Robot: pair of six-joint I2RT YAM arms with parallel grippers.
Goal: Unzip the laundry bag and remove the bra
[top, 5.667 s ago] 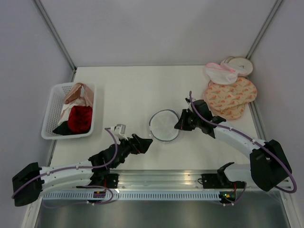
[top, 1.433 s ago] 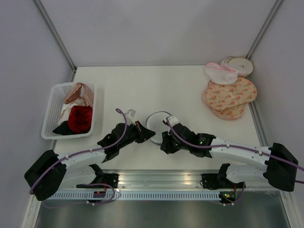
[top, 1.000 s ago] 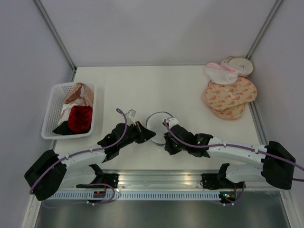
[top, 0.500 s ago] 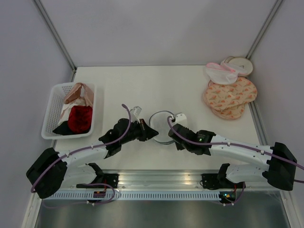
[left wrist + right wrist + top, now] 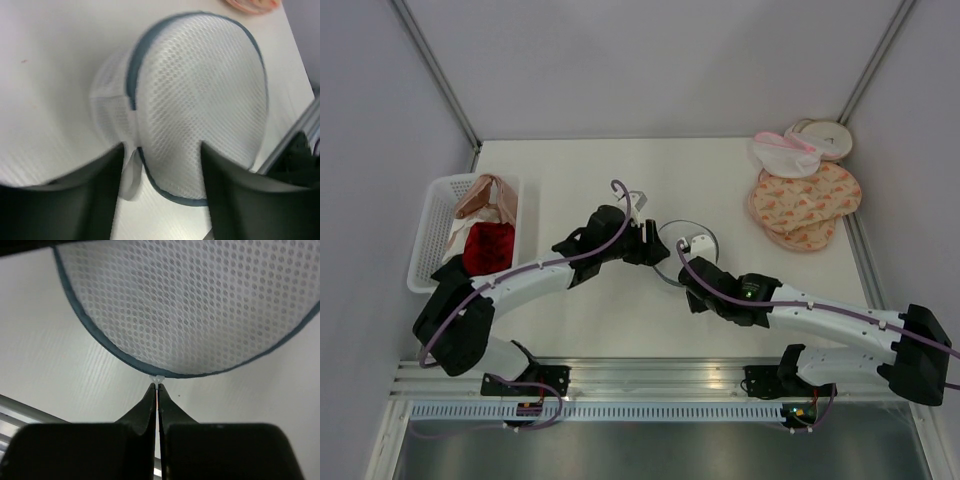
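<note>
The laundry bag (image 5: 682,235) is a white mesh drum with dark rims and is tilted up in the middle of the table. In the left wrist view the laundry bag (image 5: 200,100) fills the middle and right of the frame. My left gripper (image 5: 655,248) is open, one finger on either side of the bag's lower rim (image 5: 165,192). My right gripper (image 5: 678,278) is at the bag's near rim. In the right wrist view it (image 5: 158,389) is shut on the small white zipper pull (image 5: 158,380) below the mesh (image 5: 190,305). The bra does not show.
A white basket (image 5: 430,215) at the left holds a red garment (image 5: 485,250) and a pink-peach garment (image 5: 485,195). Peach patterned rounds (image 5: 805,200) and a white pouch with pink trim (image 5: 782,155) lie at the back right. The metal rail (image 5: 650,375) runs along the near edge.
My left arm has swung away from the near edge, up and to the right. The bag has shifted right and tipped up. My right gripper has come under its near rim.
</note>
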